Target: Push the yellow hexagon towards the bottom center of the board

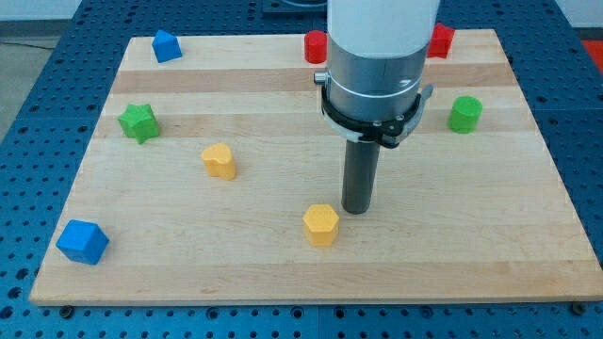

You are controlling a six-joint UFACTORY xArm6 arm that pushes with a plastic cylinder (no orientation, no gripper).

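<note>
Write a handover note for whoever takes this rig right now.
Tip: on the board, just up and to the view's right of the yellow hexagon, close beside it; contact can't be told.
Hexagon: near the bottom centre of the board, a little short of the bottom edge.
A second yellow block sits further up and left, untouched.
Done: hexagon is roughly centred.
Left: nudge it a bit further down, if wanted.
</note>
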